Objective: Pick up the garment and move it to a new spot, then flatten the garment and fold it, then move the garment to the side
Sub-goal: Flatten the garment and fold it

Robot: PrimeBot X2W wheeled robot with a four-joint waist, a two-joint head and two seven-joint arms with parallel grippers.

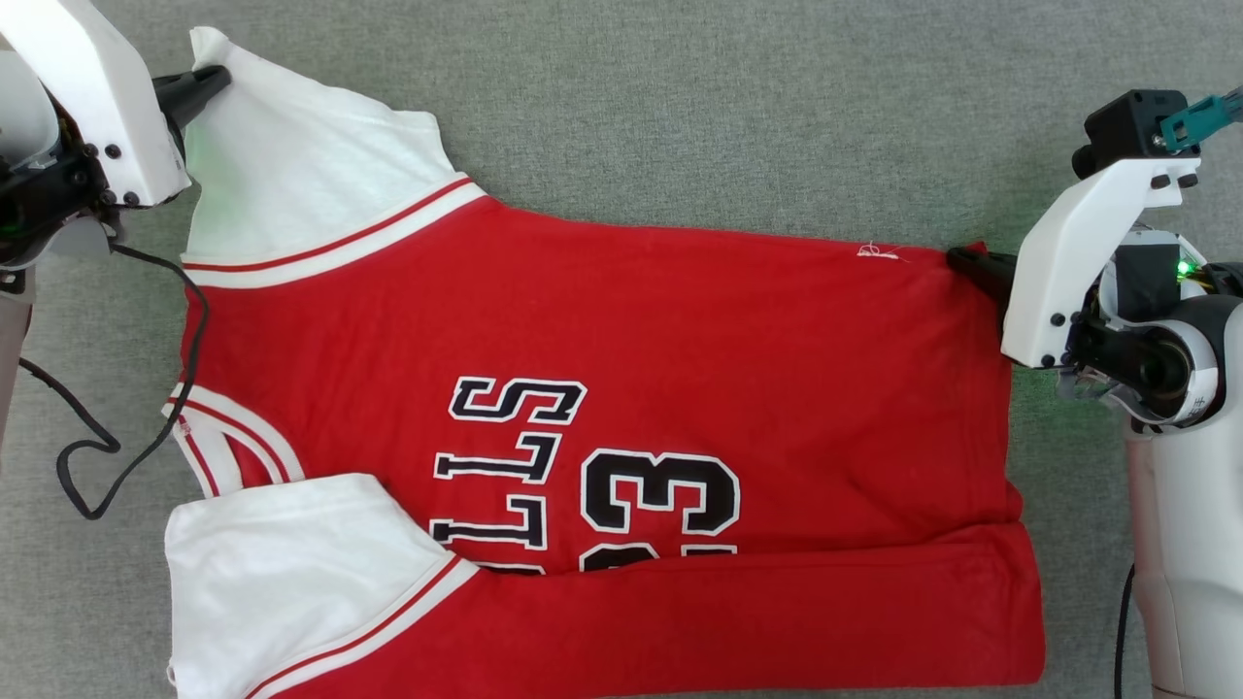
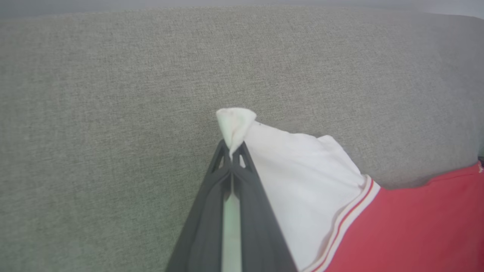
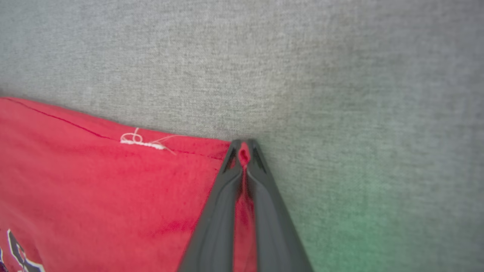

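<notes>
The garment (image 1: 680, 330), a red jersey with white sleeves and black "BULLS 23" lettering, lies spread on the grey fabric surface with its near long edge folded over. My left gripper (image 1: 209, 83) is shut on the tip of the far white sleeve (image 2: 234, 124) at the upper left. My right gripper (image 1: 966, 260) is shut on the red hem corner (image 3: 244, 155) at the right. A bit of white thread (image 3: 141, 141) sits on the hem beside that corner. The near sleeve (image 1: 291, 573) lies folded at the lower left.
The grey fabric surface (image 1: 728, 107) stretches beyond the garment on the far side. A black cable (image 1: 107, 437) loops down from my left arm beside the garment's collar end. My right arm's pale body (image 1: 1185, 544) stands at the lower right.
</notes>
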